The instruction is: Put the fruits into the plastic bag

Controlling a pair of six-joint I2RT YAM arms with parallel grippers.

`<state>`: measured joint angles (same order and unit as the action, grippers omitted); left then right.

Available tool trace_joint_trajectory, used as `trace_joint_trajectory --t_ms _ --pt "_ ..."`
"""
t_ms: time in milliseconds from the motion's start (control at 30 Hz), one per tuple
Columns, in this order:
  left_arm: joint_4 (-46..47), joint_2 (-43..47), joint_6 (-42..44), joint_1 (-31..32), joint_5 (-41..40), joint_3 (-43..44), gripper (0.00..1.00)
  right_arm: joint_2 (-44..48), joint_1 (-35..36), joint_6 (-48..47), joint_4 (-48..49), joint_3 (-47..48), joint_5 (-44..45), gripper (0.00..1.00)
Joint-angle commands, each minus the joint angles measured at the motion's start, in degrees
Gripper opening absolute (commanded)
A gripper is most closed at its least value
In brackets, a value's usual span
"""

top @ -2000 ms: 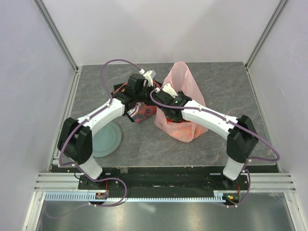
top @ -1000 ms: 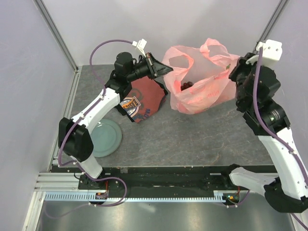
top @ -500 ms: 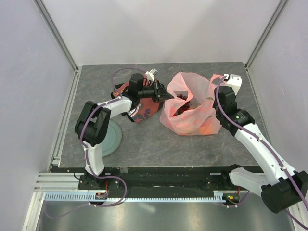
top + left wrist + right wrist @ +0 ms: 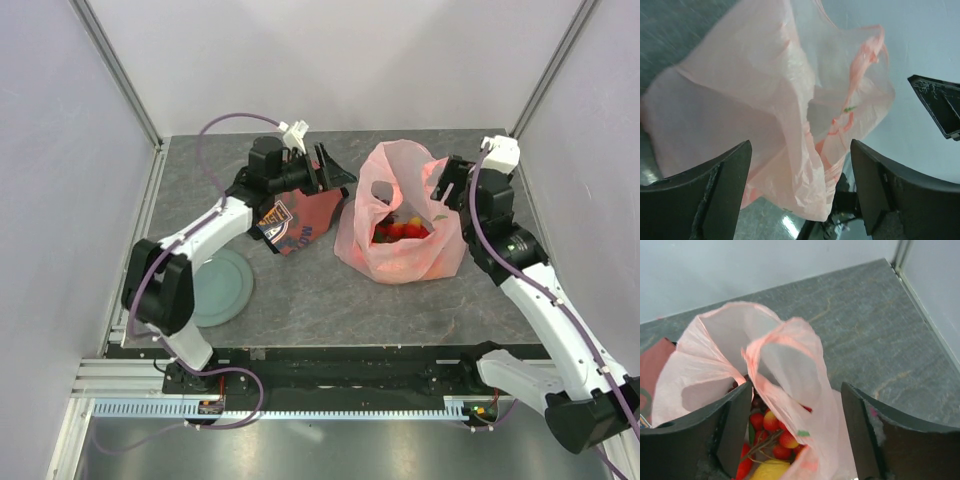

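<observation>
Plastic bag (image 4: 400, 225) sits on the table (image 4: 330, 300), right of centre, mouth up and sagging, just beside the red cloth (image 4: 300, 215). Fruits (image 4: 772, 440) lie inside at the bottom: red strawberry-like pieces and a yellow one (image 4: 771, 471) are visible through the mouth; no fruit is seen outside the bag. Left gripper (image 4: 340, 180) hovers at the bag's left edge with jaws spread wide, holding nothing. Right gripper (image 4: 450, 185) is at the right edge, jaws likewise wide and not pinching anything, though a handle loop (image 4: 785, 355) stands up between its fingers. Judgement: loading looks complete. Risks: the bag is unsupported, so the thin film could slump sideways and let the round fruits roll out. The loop between the right fingers could also snag if that arm pulls away, tipping the bag.
</observation>
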<state>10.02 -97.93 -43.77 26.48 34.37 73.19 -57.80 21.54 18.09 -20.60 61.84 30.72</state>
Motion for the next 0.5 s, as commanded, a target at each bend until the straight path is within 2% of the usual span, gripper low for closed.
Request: trace_joint_trajectory --t_ms 0,67,167,333,467 --pt "-9.66 7.22 9.40 -2.04 -13.35 2.75 0.90 -4.75 -4.65 0.72 3.81 5.74 -11.17 0.84" --pt "-13.35 8.10 9.23 -4.93 -14.77 2.57 0.91 -8.45 -11.23 4.23 2.33 8.81 -21.78 0.86" --pt "-16.43 10.21 9.31 -9.24 -16.35 1.87 0.91 -14.26 -18.62 6.96 1.53 12.33 -29.29 0.92" --pt "-23.98 16.78 11.16 -16.71 -19.43 2.14 0.93 -15.86 -26.19 4.77 1.44 16.02 -27.83 0.97" --pt "-25.40 25.29 15.37 -18.57 -23.72 -0.49 0.98 -11.73 -28.66 2.31 2.75 13.31 -20.10 0.98"
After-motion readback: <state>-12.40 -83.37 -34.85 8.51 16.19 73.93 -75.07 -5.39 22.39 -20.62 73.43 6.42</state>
